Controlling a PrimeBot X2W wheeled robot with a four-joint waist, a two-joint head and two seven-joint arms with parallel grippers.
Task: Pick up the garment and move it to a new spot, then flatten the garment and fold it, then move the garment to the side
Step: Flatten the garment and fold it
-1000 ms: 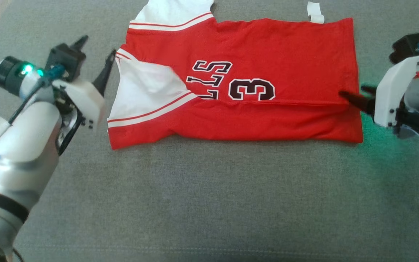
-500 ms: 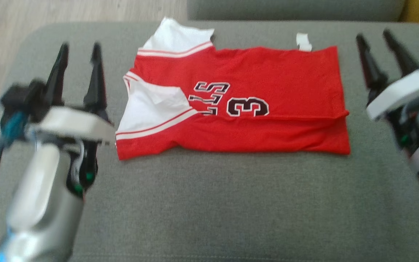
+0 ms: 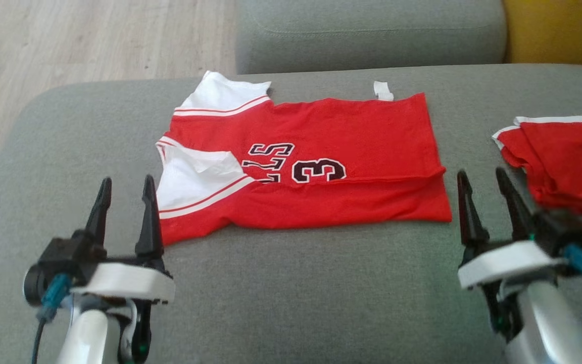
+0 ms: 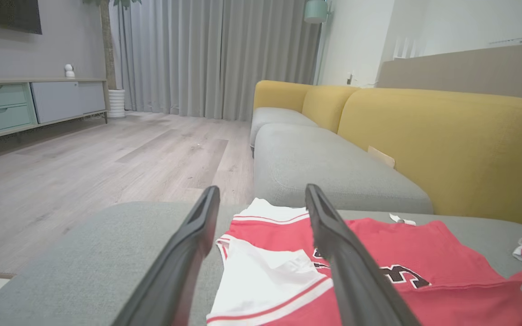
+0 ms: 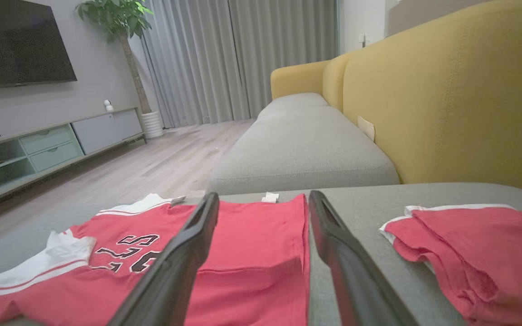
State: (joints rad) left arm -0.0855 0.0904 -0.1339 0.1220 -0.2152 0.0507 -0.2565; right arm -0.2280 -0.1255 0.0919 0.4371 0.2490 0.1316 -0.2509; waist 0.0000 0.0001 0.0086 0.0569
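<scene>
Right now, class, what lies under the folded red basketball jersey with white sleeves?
The grey fabric cushion shows around the red jersey; the patch beneath and folded-under layers are covered.

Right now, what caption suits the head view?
Red jersey, folded lengthwise, on the grey sofa, flanked by open jaws.

Holds left gripper [image 3: 127,178] and right gripper [image 3: 481,172] low over the seat's [image 3: 291,293] near corners, fingers [image 3: 146,217] spread wide, empty, pointing forward.

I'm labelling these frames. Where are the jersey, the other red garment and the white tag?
jersey [image 3: 361,126], head view, plain red cloth above the number.
other red garment [image 3: 569,154], head view, its red middle.
white tag [image 3: 383,91], head view, middle of the tag.
</scene>
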